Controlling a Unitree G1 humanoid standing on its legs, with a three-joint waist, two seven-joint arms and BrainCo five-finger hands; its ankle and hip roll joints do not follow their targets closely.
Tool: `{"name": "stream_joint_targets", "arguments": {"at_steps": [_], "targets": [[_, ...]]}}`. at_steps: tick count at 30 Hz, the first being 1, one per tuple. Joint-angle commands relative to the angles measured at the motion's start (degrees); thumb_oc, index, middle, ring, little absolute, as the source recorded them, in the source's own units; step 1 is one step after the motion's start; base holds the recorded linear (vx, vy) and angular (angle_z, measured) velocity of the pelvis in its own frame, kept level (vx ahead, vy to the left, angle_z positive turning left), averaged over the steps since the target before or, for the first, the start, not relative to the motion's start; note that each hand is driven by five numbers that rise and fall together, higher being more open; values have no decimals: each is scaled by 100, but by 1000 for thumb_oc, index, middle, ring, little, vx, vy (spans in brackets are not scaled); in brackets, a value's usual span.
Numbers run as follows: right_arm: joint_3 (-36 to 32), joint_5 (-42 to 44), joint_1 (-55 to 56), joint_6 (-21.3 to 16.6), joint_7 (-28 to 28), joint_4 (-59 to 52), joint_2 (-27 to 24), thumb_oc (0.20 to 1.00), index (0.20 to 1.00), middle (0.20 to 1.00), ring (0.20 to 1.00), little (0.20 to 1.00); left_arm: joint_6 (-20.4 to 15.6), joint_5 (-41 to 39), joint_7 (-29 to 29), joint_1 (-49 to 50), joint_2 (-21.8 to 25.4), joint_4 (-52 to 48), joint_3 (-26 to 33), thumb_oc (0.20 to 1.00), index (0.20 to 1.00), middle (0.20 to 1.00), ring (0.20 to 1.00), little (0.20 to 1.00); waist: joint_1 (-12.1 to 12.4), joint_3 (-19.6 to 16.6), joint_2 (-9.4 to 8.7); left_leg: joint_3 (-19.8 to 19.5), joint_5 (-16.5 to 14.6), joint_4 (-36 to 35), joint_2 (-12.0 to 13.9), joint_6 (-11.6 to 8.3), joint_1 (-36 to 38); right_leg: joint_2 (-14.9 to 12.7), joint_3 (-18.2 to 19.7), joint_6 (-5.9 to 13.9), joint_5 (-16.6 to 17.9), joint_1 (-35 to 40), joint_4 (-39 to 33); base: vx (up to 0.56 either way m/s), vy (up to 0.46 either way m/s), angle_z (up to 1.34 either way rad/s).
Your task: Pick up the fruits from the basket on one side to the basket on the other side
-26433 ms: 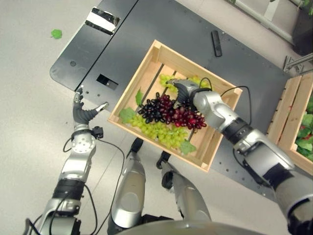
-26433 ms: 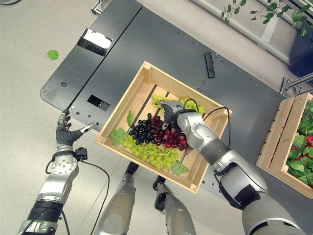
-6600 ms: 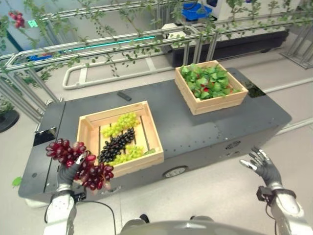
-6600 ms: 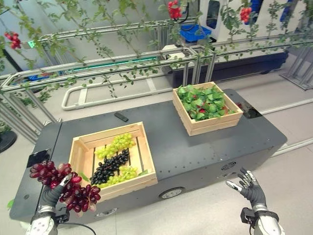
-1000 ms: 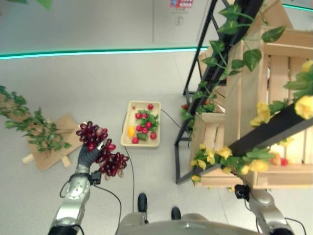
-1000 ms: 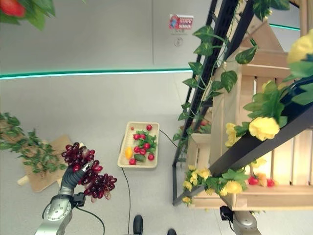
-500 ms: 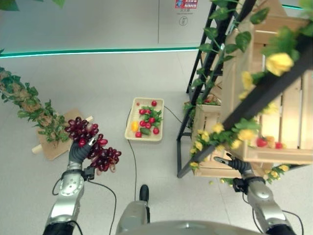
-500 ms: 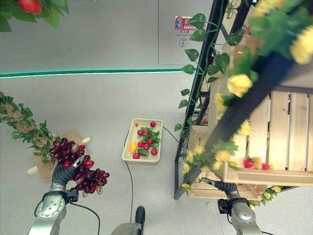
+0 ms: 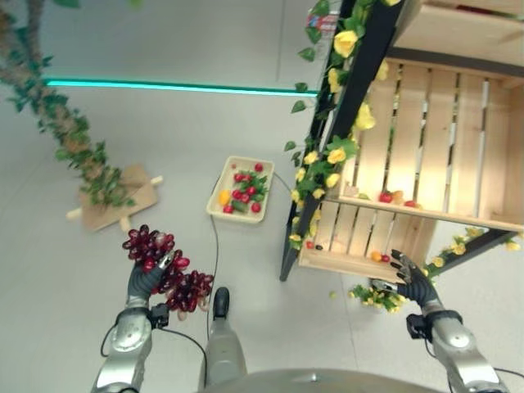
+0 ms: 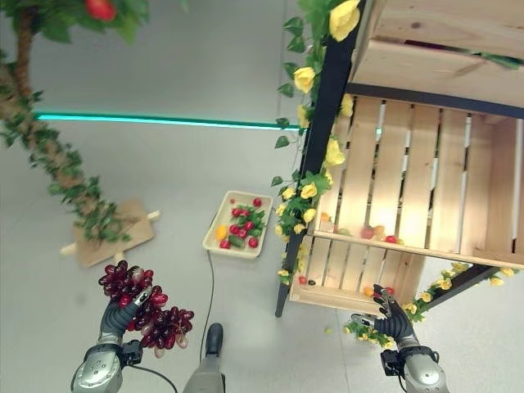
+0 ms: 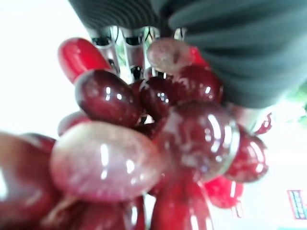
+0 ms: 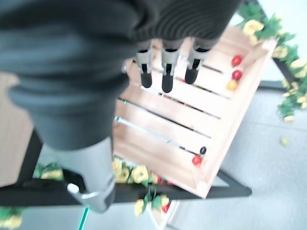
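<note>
A bunch of red grapes (image 9: 169,271) hangs low at the left over the grey floor, with my left hand (image 9: 142,281) shut on it. In the left wrist view the grapes (image 11: 144,143) crowd close against the fingers (image 11: 130,50) curled behind them. A shallow cream basket (image 9: 222,177) with red, yellow and green fruits lies on the floor ahead. My right hand (image 9: 414,283) is open at the lower right, fingers spread, just before a slatted wooden crate (image 9: 354,239). In the right wrist view its straight fingers (image 12: 166,73) point at that crate (image 12: 192,120), which holds a few small red fruits.
A black frame (image 9: 330,135) wound with leaves and yellow flowers carries larger wooden crates (image 9: 426,139) at the right. A leafy vine on a wooden base (image 9: 110,202) stands at the left. Open floor lies between my left hand and the cream basket.
The whole picture has shifted, so the camera has moved. My left hand still holds the grapes. My right hand now shows a little lower, beside the lower crate.
</note>
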Motion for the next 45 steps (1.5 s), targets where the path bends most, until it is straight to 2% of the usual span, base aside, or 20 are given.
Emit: {"name": "stream_joint_targets", "arguments": {"at_steps": [1,2,3,5,6,11,21,30,35,39,40,42,43,45], "targets": [[-312,192,-364,-289,-8,-197,100,1000,1000,1000,1000,1000,-359,32,-72,-402,257,-502,190,200,200,200,200,200,-65,-70,-251,-195,181,422,-430,23,308,-236,238,728,690,79,-876,-95,28,30],[-314,191,-364,-289,-7,-199,100,1000,1000,1000,1000,1000,-358,31,-73,-402,257,-504,191,200,200,200,200,200,-76,-77,-254,-203,209,406,-438,26,296,-241,227,730,705,67,-882,-46,43,42],[-304,190,-340,-279,-6,-213,124,1000,1000,1000,1000,1000,-358,-20,-88,-355,234,-494,191,200,200,200,200,200,-87,-138,-247,-282,27,325,-558,81,576,-241,259,749,746,26,-879,2,54,48],[-349,215,-293,-265,1,-217,214,1000,1000,1000,1000,1000,-328,-40,-97,-324,244,-472,162,200,200,200,200,200,-248,-327,-149,-124,-140,-673,-425,138,1113,-205,140,836,801,-50,-946,-2,108,45],[-414,193,-230,-275,-36,-219,241,1000,1000,1000,1000,1000,-311,-13,-106,-326,252,-483,114,200,200,200,200,200,-293,-363,-140,-128,12,-947,-423,88,1149,-218,71,848,811,-59,-982,-56,126,38],[-385,141,-287,-277,-92,-133,312,1000,1000,1000,1000,1000,-342,-23,-142,-308,284,-609,57,200,200,200,200,200,-304,-450,-154,-171,29,-1428,-498,113,1315,-393,-27,941,912,-97,-991,-22,126,33],[-326,63,-370,-231,-132,-68,382,1000,1000,1000,1000,1000,-348,47,-381,-209,413,-1017,-152,200,200,200,200,200,-330,-592,-92,-115,-30,-1539,-567,189,1492,-466,119,1003,957,-56,-1007,-5,57,-1],[-378,-64,-364,-233,-234,-42,337,1000,1000,1000,1000,1000,-317,83,-485,-215,431,-1045,-349,200,200,200,200,200,-498,-655,-20,44,-100,-1497,-547,218,1621,-442,319,1013,961,-26,-1018,3,0,-13],[-417,-71,-358,-251,-263,-50,295,1000,1000,1000,1000,1000,-311,213,-471,-346,457,-1036,-458,200,200,200,200,200,-683,-679,-9,315,-199,-1473,-529,268,1715,-403,653,1068,1084,-114,-1073,-10,14,-38],[-504,-98,-301,-260,-256,-37,252,1000,1000,1000,1000,1000,-330,307,-503,-425,487,-1074,-512,200,200,200,200,200,-942,-725,28,797,-299,-1503,-470,351,1842,-334,1167,1124,1258,-295,-1133,-29,37,-77],[-505,-99,-299,-256,-256,-42,251,1000,1000,1000,1000,1000,-334,308,-503,-429,486,-1068,-513,200,200,200,200,200,-920,-725,30,820,-303,-1507,-466,352,1848,-330,1189,1125,1262,-300,-1133,-42,34,-110],[-566,-72,-348,-278,-295,-27,221,1000,1000,1000,1000,1000,-358,342,-525,-575,528,-1140,-588,200,200,200,200,200,-1129,-729,43,1167,-383,-1463,-433,381,1903,-261,1560,1172,1378,-458,-1146,-51,24,-80],[-567,-72,-349,-275,-296,-31,220,1000,1000,1000,1000,1000,-362,342,-525,-581,527,-1134,-588,200,200,200,200,200,-1105,-728,46,1192,-393,-1457,-427,382,1904,-254,1586,1173,1381,-467,-1142,-24,15,-87],[-602,-41,-361,-290,-292,-47,200,1000,1000,1000,1000,1000,-360,397,-572,-707,540,-1153,-695,200,200,200,200,200,-1235,-723,63,1403,-492,-1369,-388,390,1947,-204,1791,1214,1418,-505,-1161,-12,17,-100]]}}
